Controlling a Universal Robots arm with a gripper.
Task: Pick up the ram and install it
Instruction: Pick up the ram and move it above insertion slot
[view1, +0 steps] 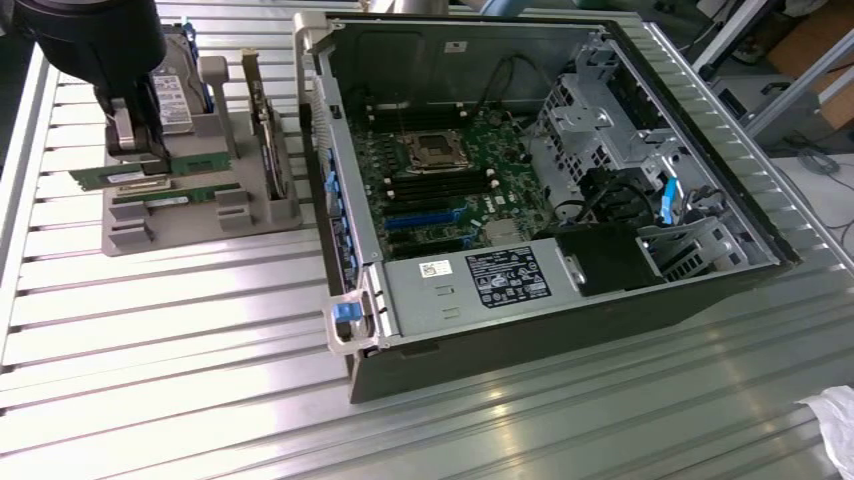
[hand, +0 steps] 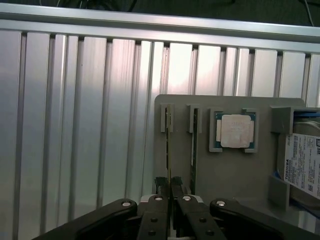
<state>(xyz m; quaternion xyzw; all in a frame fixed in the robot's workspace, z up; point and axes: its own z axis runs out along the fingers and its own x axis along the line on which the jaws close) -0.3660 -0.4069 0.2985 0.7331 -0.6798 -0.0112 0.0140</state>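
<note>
My gripper (view1: 139, 155) stands over the grey holder (view1: 174, 225) at the exterior view's left. It is shut on the ram (view1: 104, 179), a long green stick with a white sticker. In the wrist view the ram (hand: 167, 150) shows edge-on as a thin line running into the gripper (hand: 168, 186), with the black fingers (hand: 159, 192) pressed on both of its sides. The stick is lifted out of its slot. A second, similar stick (view1: 174, 194) rests in the holder (hand: 230, 175).
The open computer case (view1: 747, 200) lies at the exterior view's right, with black memory slots (view1: 447, 185) beside the CPU socket (view1: 434, 150). The holder also carries a silver CPU chip (hand: 235, 131) and a hard drive (hand: 305, 167). Ribbed aluminium table all around.
</note>
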